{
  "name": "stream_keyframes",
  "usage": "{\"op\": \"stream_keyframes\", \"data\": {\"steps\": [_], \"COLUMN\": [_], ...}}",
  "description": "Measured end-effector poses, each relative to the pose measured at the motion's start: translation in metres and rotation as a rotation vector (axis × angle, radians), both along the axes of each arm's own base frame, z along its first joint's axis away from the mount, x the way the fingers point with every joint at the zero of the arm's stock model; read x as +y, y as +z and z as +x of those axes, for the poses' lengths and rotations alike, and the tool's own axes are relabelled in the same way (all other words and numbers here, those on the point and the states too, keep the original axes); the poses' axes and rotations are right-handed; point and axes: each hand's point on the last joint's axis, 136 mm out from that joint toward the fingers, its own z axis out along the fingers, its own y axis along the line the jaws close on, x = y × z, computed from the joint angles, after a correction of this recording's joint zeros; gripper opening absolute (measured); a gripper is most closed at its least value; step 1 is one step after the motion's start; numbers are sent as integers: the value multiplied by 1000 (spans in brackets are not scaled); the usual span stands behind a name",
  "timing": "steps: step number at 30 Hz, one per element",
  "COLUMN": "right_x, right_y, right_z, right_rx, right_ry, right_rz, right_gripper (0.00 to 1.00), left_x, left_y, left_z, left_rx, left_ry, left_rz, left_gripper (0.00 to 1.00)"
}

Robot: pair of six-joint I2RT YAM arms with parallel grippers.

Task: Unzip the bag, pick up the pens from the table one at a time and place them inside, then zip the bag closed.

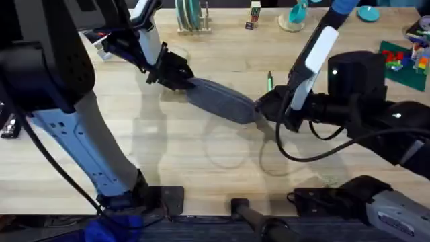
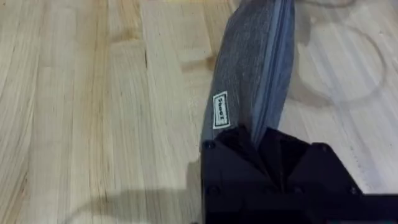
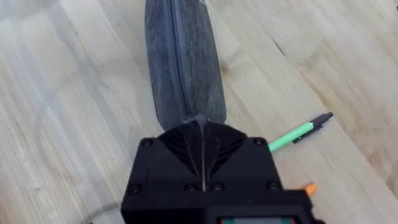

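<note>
Overhead view: the grey-blue pencil pouch (image 1: 220, 101) is held up over the light wooden table, just above the middle of the frame, its long axis slanting from upper left down to lower right. The left gripper (image 1: 180, 79) sits on the pouch's upper-left end and the right gripper (image 1: 267, 107) on its lower-right end; both are dark and their fingertips are hard to separate from the fabric here. A green pen (image 1: 270, 82) stands almost vertical in the frame just above the right gripper, its lower part hidden behind the arm.

Left wrist view: the pouch (image 2: 249, 81) runs from the top edge, right of centre, down to the left gripper (image 2: 255, 140) at the lower middle, with the zipper line (image 2: 273, 68) along its length and a small white label (image 2: 221, 111) on its side. The black fingers (image 2: 239, 146) are pinched together on the pouch's end, the fabric disappearing between them. The far end is cut off by the frame's top.

Right wrist view: the pouch (image 3: 183, 62) runs from the top edge down the middle, zipper facing up, to the right gripper (image 3: 200, 124). The fingers (image 3: 214, 140) are closed at the pouch's tip, seemingly on the zipper pull, though the pull itself is too small to make out. The green pen (image 3: 297, 132) lies at right of centre, dark tip toward the upper right, its other end hidden behind the gripper. An orange bit (image 3: 309, 188), probably the orange pen, peeks out at the lower right.
</note>
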Motion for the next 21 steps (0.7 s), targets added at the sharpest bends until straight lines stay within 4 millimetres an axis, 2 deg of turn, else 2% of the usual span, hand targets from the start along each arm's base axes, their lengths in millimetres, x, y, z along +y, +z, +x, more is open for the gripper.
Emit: {"op": "stream_keyframes", "data": {"steps": [11, 21], "right_x": [4, 4], "right_y": [12, 12], "right_z": [10, 10], "right_rx": [-54, -44], "right_ry": [-10, -21], "right_rz": [34, 44], "right_gripper": [33, 33], "left_x": [0, 0], "left_y": [0, 0], "left_z": [0, 0], "left_rx": [-1, -1], "left_ry": [0, 0], "left_rz": [0, 0], "left_gripper": [42, 42]}}
